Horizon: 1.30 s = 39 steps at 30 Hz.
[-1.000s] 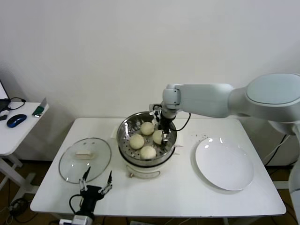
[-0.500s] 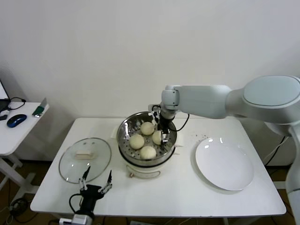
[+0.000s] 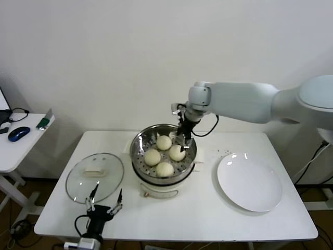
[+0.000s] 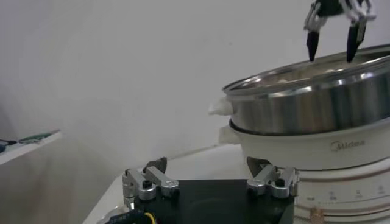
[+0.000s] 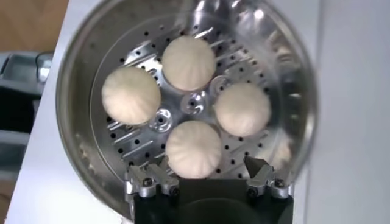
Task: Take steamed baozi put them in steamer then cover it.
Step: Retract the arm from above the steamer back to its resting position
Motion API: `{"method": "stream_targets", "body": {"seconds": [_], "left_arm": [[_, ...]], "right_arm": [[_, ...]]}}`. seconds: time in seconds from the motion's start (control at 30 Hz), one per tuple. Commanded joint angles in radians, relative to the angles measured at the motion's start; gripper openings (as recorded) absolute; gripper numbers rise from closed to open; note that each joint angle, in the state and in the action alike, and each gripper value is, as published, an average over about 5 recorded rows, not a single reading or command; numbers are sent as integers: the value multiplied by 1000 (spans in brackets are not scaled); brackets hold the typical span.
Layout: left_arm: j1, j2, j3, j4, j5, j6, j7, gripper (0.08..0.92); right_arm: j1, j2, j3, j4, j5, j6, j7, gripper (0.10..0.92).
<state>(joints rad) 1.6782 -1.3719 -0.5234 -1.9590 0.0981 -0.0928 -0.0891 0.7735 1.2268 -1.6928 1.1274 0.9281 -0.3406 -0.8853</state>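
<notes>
Steamer (image 3: 163, 156), one: round shiny steel pot on a white base, mid-table. Steamed baozi, four, all on the perforated tray inside: one at the far side (image 3: 164, 142), one at the right (image 3: 177, 152), one at the left (image 3: 152, 157), one at the near side (image 3: 165, 169); none held. Cover (image 3: 94, 177), one: clear glass lid with a cream handle, flat on the table left of the steamer. White plate (image 3: 250, 182), one, bare, right of the steamer. Right gripper (image 3: 183, 138), one: above the pot's far-right rim, jaws spread wide, holding nothing. Left gripper (image 3: 104, 200), one: low at the table's near edge, just in front of the cover, jaws spread wide, holding nothing.
</notes>
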Motion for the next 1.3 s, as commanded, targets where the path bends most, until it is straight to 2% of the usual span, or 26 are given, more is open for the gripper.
{"method": "stream_targets", "body": {"seconds": [0.03,0.23,0.4,0.53,0.7,0.93,1.13,1.3], "left_arm": [[-11,-5,-8,15,2,3,-5,823],[-29,-9,-11,21,14,13,-9,823],[-36,-17,-17,8,29,22,-13,823],[-44,-21,-22,6,46,28,-18,823],[-50,-31,-27,0,66,40,-17,823],[-61,-39,-34,-5,121,63,-16,823],[-49,-37,-58,-38,248,119,-8,823],[-46,-28,-92,-59,450,178,-3,823]], "right_arm": [[49,-348,126,235,42,82,226,823],[-92,-545,278,348,-4,160,423,823],[-404,-702,589,415,-69,229,553,823],[-738,-763,930,434,-96,255,624,823],[-1014,-809,1186,465,-121,306,661,823],[-1361,-754,1549,478,-165,375,714,823],[-1627,-587,1905,494,-249,342,722,823],[-1786,-466,2073,523,-303,306,723,823]]}}
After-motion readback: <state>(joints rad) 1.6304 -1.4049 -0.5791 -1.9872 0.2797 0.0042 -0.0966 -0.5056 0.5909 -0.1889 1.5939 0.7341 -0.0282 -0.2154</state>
